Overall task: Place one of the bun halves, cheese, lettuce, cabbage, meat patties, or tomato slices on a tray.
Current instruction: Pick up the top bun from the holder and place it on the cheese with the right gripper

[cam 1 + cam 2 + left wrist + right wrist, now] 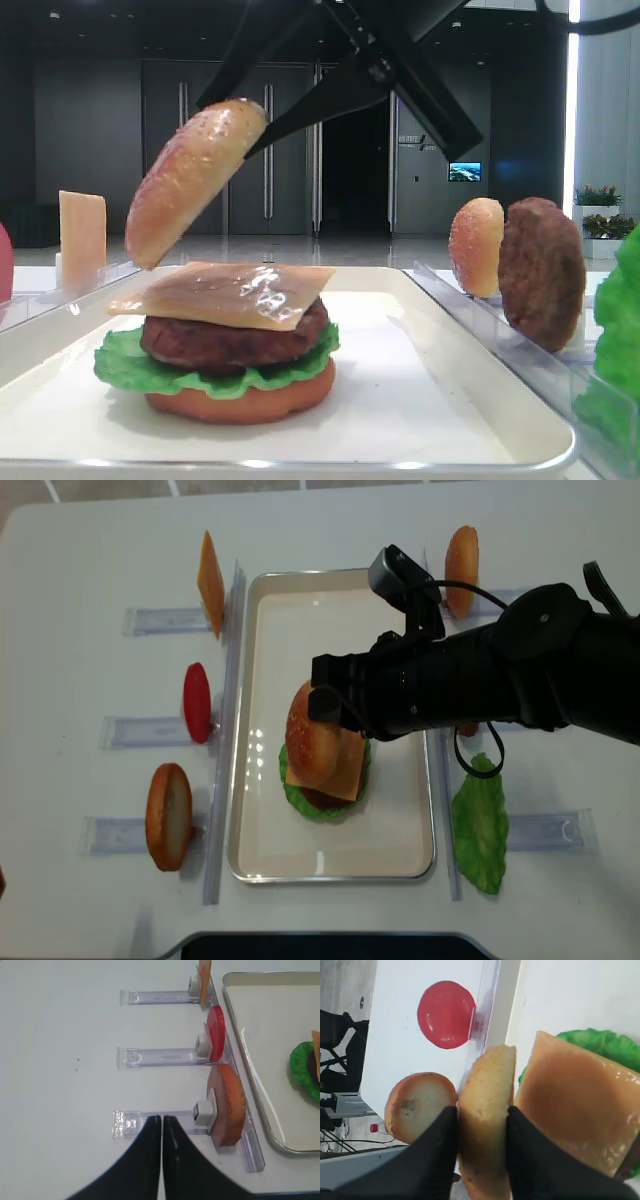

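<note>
My right gripper (481, 1112) is shut on a domed, speckled bun half (487, 1110), gripping it by its two faces. The bun half (195, 180) hangs tilted just above the left side of a stack on the off-white tray (450, 400). The stack is a flat bun bottom (240, 400), lettuce (120, 360), a meat patty (235, 340) and a cheese slice (225, 295) on top. From overhead the bun half (308, 735) covers part of the cheese. My left gripper (161, 1119) is shut and empty over the bare table, left of the tray.
Clear racks line both long sides of the tray. The left ones hold a cheese slice (210, 570), a tomato slice (196, 702) and a bun piece (168, 815). On the right stand another bun half (476, 245), a patty (540, 270) and a lettuce leaf (480, 825).
</note>
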Available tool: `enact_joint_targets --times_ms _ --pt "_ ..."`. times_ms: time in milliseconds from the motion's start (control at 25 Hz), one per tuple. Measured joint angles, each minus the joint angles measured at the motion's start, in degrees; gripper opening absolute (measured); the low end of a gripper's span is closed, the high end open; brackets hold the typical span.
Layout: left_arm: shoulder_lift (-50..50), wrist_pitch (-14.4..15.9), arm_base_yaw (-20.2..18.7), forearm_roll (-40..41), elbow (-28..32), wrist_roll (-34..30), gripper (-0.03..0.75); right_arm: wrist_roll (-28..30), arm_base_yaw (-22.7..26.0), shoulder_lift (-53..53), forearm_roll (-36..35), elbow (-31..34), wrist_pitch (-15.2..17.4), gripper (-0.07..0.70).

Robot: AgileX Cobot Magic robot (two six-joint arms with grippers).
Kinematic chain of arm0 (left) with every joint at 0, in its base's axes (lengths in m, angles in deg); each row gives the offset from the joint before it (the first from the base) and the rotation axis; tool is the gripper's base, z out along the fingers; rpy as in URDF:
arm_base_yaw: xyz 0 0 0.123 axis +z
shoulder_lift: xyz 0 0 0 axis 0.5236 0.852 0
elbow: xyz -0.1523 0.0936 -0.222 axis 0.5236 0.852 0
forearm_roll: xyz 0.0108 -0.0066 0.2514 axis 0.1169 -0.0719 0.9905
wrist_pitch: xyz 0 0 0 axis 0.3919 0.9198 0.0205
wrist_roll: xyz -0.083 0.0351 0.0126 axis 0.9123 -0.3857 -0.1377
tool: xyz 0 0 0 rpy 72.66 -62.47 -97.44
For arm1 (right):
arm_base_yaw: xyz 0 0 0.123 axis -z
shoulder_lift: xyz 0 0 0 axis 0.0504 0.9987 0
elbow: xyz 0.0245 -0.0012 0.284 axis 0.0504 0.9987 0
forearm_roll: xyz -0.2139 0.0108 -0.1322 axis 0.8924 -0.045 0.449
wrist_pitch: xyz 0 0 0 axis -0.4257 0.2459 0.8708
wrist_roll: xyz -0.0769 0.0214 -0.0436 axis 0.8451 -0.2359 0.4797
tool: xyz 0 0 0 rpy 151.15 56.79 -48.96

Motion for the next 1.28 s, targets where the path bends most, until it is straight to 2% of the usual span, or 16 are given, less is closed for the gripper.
enact_joint_targets --times_ms 1280 --pt "0.0 0.0 0.0 0.0 0.0 0.0 0.000 0.3 0.0 0.8 -0.1 0.0 -1.2 0.233"
